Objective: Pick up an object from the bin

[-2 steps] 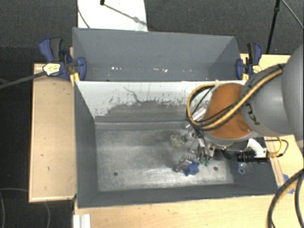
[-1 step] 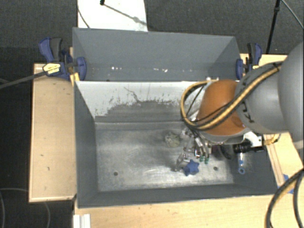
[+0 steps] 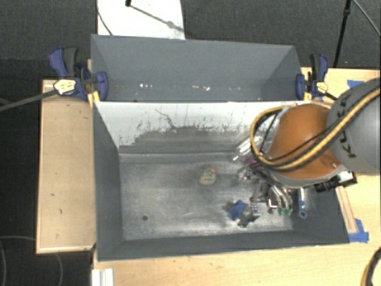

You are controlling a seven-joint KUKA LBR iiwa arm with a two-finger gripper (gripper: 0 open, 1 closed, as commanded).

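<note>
While it cannot be told whether the tool [image 3: 262,206] is open or closed, the small blue thing [image 3: 238,210] just beside it, toward the near right of the bin [image 3: 155,202], is judged light and best pinched across its middle.

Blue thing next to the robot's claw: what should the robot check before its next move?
1. The small blue thing lies on the floor of the bin, front right: ok.
2. The gripper is right beside it: ok.
3. The gripper already has hold of it: cannot tell.
4. The small tan round thing lies apart, toward the middle: ok.
</note>
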